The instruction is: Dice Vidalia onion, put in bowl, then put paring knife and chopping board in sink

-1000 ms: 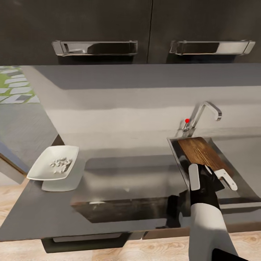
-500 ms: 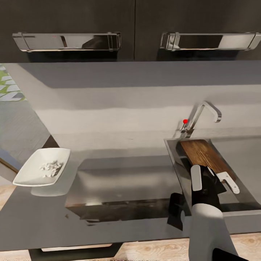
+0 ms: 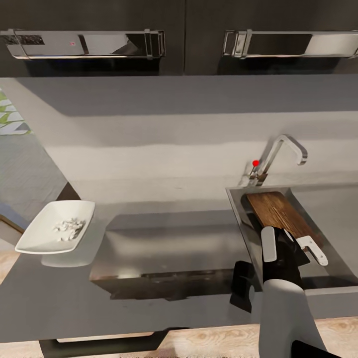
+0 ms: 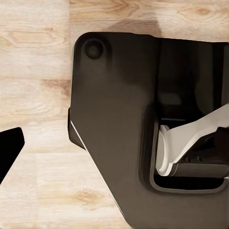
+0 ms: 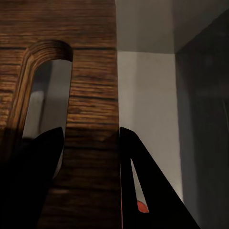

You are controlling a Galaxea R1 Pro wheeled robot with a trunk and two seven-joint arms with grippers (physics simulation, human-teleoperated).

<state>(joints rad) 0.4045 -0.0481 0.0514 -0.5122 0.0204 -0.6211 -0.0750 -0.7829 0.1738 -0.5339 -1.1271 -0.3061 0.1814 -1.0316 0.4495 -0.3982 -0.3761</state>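
Head view showed the right end effector (image 3: pixel 291 244) pinching the board (image 3: pixel 279 211), tilted in the sink (image 3: pixel 238 209).

Chopping board (image 3: pixel 279 212) in sink (image 3: pixel 334 233)

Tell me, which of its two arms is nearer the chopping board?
The right. Its tool sits at the chopping board's slot end in the sink; the left tool hangs over wooden floor beside the robot's base.
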